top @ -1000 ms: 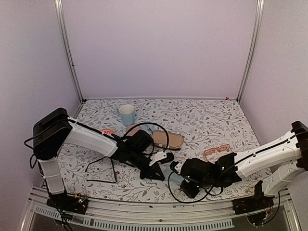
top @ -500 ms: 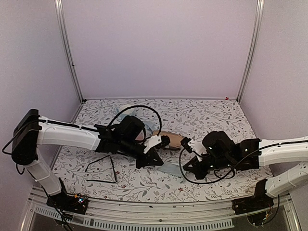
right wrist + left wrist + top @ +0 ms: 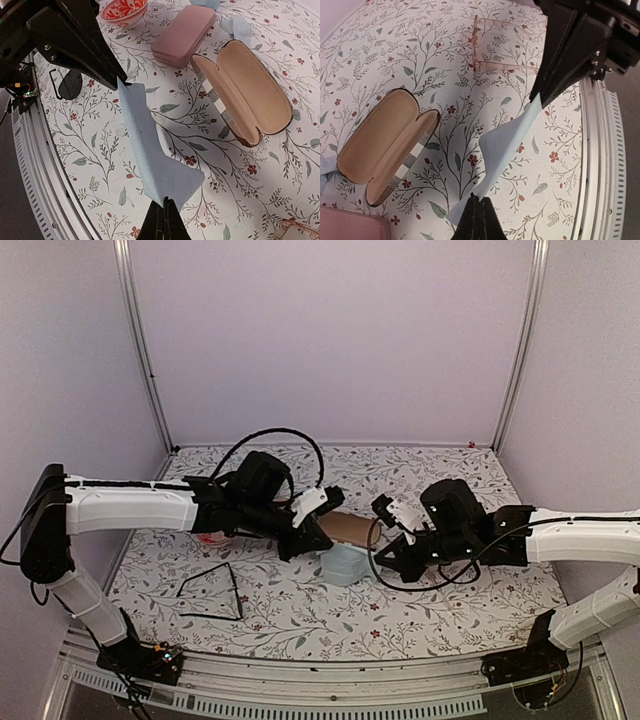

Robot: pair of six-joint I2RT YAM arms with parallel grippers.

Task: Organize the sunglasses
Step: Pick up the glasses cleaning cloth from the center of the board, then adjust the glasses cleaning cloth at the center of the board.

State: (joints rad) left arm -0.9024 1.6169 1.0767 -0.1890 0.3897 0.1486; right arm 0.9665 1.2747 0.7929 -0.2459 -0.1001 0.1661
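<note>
Cleaning cloth (image 3: 155, 170), pale blue, soft matt fabric; open glasses case (image 3: 250, 90), tan felt-like lining, checked woven-look outer; pink case (image 3: 182, 35), smooth matt; pinkish sunglasses (image 3: 476, 42), translucent glossy plastic.

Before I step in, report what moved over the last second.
Both arms swung from the near edge toward the table's middle. The left gripper and right gripper carried the cloth between them, over to the open case. Both stayed shut on it. The black sunglasses did not move.
</note>
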